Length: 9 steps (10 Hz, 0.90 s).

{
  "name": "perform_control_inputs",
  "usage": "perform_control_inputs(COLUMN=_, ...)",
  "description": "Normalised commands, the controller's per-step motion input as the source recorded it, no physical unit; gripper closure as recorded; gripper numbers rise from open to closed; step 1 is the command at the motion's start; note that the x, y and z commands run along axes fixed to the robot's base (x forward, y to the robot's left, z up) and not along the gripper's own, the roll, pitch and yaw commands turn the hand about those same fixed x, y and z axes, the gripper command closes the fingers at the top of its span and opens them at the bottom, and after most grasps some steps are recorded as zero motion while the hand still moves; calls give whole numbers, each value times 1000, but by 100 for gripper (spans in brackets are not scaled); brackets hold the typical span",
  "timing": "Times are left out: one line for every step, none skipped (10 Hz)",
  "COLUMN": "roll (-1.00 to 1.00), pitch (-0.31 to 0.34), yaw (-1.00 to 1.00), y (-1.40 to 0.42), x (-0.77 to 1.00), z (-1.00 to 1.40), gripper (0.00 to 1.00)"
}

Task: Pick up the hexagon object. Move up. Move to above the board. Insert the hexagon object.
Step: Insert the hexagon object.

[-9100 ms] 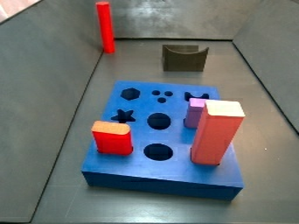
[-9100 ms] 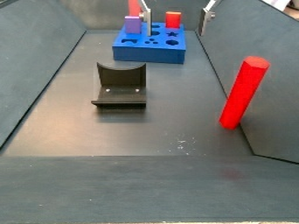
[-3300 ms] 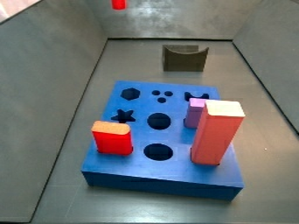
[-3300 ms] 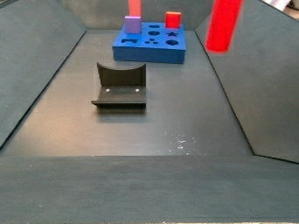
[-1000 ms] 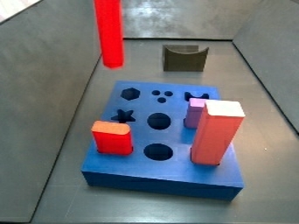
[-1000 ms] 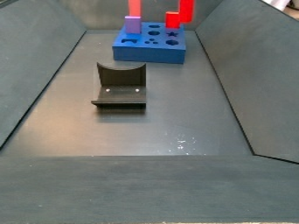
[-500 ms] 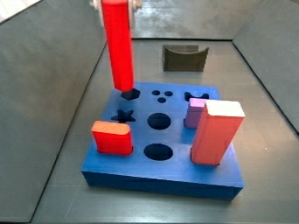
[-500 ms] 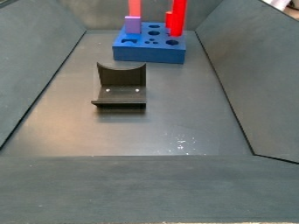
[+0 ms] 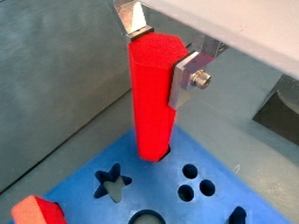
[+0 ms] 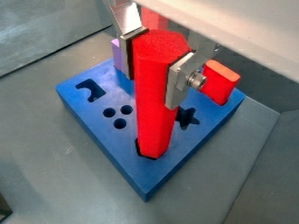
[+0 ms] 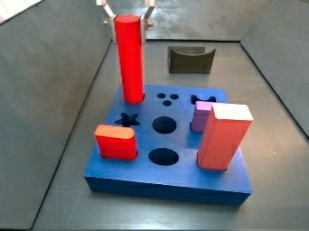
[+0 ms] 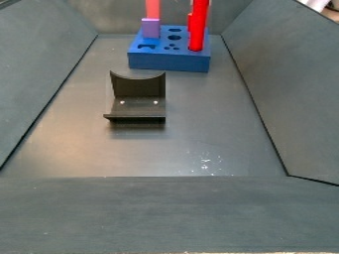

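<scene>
The hexagon object (image 11: 129, 60) stands upright with its lower end inside a hole near one corner of the board (image 11: 169, 178), at the far left corner of the slab in a side view. In both wrist views the red rod (image 9: 153, 96) goes down into the blue surface, and its foot sits in the hole (image 10: 153, 150) close to the edge of the board (image 10: 111, 136). The gripper (image 11: 125, 8) is above the board at the top of the rod, and its silver fingers (image 9: 187, 77) lie against the two sides of the upper part, so the jaws are closed on the rod. In a side view only the finger tips show at the top edge of the picture. On the board stand also a big salmon-red pillar (image 11: 223, 135) near the right front corner, a short red-orange block (image 11: 116, 142) near the left front corner, and a purple block (image 11: 201, 115) just behind the pillar. A star hole (image 11: 126, 118) and a round hole (image 11: 163, 158) are free. A dark grey arch block (image 11: 190, 60) lies on the floor behind the board, well apart from it. In a side view the fixture (image 12: 135, 96) stands on the floor, in front of the board (image 12: 169, 59).
</scene>
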Motion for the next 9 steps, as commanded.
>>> perform_control_inputs(roll=29, pitch=70, yaw=0, y=203, x=66, z=-100, gripper=100)
perform_control_inputs(roll=30, pitch=39, yaw=0, y=163, x=49, z=-151, gripper=100)
perform_control_inputs(roll=37, pitch=1, yaw=0, y=97, x=37, z=-260, gripper=100)
perform_control_inputs(roll=99, pitch=-146, yaw=0, y=-37, x=0, z=-909, gripper=100)
perform_control_inputs(roll=101, pitch=-116, yaw=0, y=-154, x=0, z=-989, gripper=100)
perform_control_inputs(roll=120, pitch=-94, yaw=0, y=-243, x=77, z=-997, gripper=100)
perform_control_inputs(roll=121, pitch=-89, yaw=0, y=-254, x=94, z=-1000, gripper=100)
perform_control_inputs(roll=109, pitch=-60, yaw=0, y=-300, x=189, z=-1000, gripper=100)
perform_control_inputs(roll=107, pitch=-41, yaw=0, y=-334, x=243, z=-1000, gripper=100)
